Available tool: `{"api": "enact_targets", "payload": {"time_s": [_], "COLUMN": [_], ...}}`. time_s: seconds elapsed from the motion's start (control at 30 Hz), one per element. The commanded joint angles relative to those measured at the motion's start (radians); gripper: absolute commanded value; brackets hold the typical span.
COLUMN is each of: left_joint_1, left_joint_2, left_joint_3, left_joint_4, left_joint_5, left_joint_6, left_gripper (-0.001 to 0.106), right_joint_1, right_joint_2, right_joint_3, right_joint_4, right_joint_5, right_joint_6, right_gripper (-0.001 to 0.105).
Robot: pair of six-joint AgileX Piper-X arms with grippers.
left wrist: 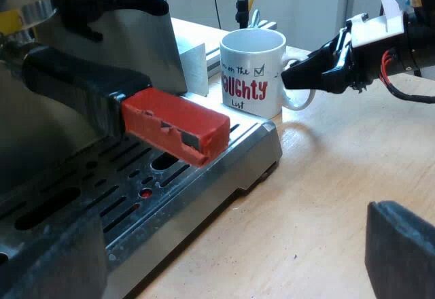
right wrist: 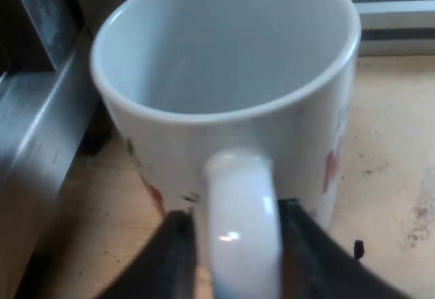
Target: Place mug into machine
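Observation:
A white mug (left wrist: 251, 75) with red lettering stands upright on the wooden table (left wrist: 333, 177), close by the corner of the espresso machine's drip tray (left wrist: 211, 170). It is empty inside (right wrist: 224, 61). My right gripper (left wrist: 291, 79) reaches the mug's handle. In its own view the black fingers (right wrist: 173, 258) straddle the handle (right wrist: 241, 224) with a slim gap, so the gripper (right wrist: 238, 261) is open. My left gripper (left wrist: 224, 258) hangs open over the tray's edge, holding nothing. The metal holder's dark handle (left wrist: 75, 81) with its red end (left wrist: 177, 124) sticks out over the tray.
The machine's steel body (left wrist: 146, 47) rises behind the tray, and its side wall (right wrist: 34, 129) stands close beside the mug. A grey metal rail (right wrist: 394, 13) lies on the table beyond the mug. Bare wood stretches out from the tray's corner.

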Motion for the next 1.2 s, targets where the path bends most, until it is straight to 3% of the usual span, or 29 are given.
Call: {"api": "enact_targets", "payload": {"time_s": [0.03,0.47,0.63,0.73,0.83,1.0,1.2], "left_joint_1": [-0.003,-0.003,-0.003,-0.003,-0.003,-0.003,-0.003], "left_joint_2": [0.004,0.004,0.004,0.004,0.004,0.004,0.004], "left_joint_3": [-0.005,0.001,0.032,0.068,0.101,0.152,0.184], "left_joint_4": [-0.019,-0.012,-0.027,-0.093,-0.194,-0.253,-0.305], "left_joint_5": [0.004,-0.024,-0.117,-0.132,-0.132,-0.135,-0.224], "left_joint_6": [0.001,-0.001,-0.001,-0.001,-0.001,-0.001,-0.001], "left_gripper": [0.078,0.078,0.078,0.078,0.078,0.078,0.078], "right_joint_1": [0.001,0.013,0.124,0.215,0.323,0.505,0.665], "right_joint_2": [-0.044,-0.562,-0.791,-0.866,-0.897,-0.866,-0.756], "right_joint_3": [0.001,0.001,-0.001,-0.005,-0.021,-0.039,-0.04], "right_joint_4": [0.041,0.542,0.759,0.83,0.883,0.879,0.733], "right_joint_5": [0.0,-0.036,-0.055,-0.019,0.06,0.184,0.311], "right_joint_6": [-0.009,-0.052,-0.083,-0.083,-0.06,-0.033,0.004], "right_gripper": [0.0,0.0,0.0,0.0,0.0,0.0,0.0]}}
